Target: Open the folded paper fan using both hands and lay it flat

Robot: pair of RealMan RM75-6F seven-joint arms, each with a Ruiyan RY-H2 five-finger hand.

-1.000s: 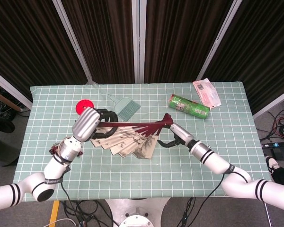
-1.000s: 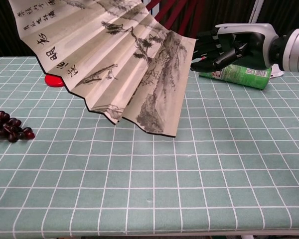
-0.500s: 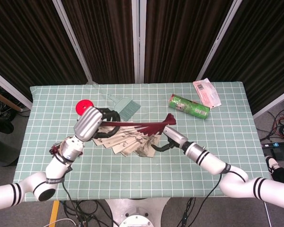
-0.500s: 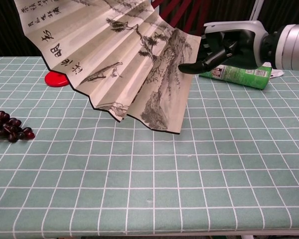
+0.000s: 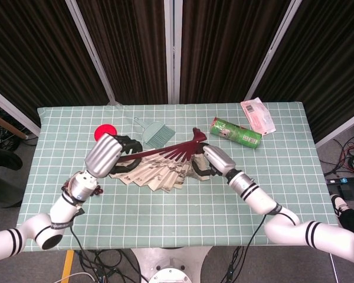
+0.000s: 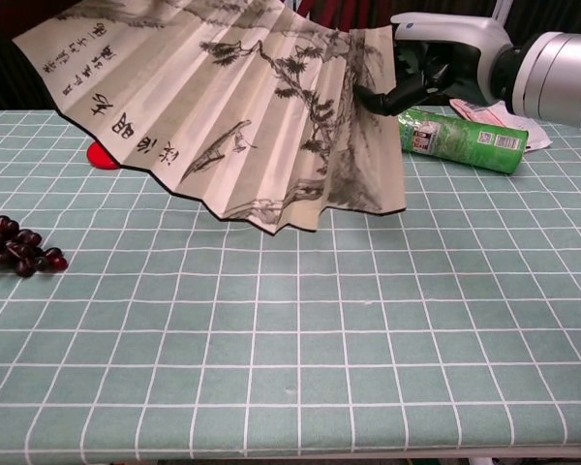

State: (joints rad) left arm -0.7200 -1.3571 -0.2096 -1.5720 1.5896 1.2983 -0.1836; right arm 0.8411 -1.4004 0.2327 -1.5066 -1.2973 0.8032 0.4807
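The paper fan (image 5: 156, 174) with dark red ribs is spread wide and held above the green checked table (image 5: 165, 218). In the chest view its painted paper (image 6: 232, 107) fills the upper left and hides my left hand. My left hand (image 5: 106, 154) grips the fan's left outer rib. From the right, my right hand (image 5: 211, 161) holds the fan's right edge, its dark fingers (image 6: 382, 97) against the paper's border. The fan's pivot end (image 5: 196, 134) points toward the back.
A green can (image 5: 236, 132) lies behind my right hand, with a pink packet (image 5: 258, 115) beyond it. A red disc (image 5: 105, 131) and a teal dustpan (image 5: 156, 132) sit behind the fan. Dark grapes (image 6: 17, 250) lie at the left.
My right hand has closed in on the fan's right edge. The fan has spread wider and its lower edge has levelled out.
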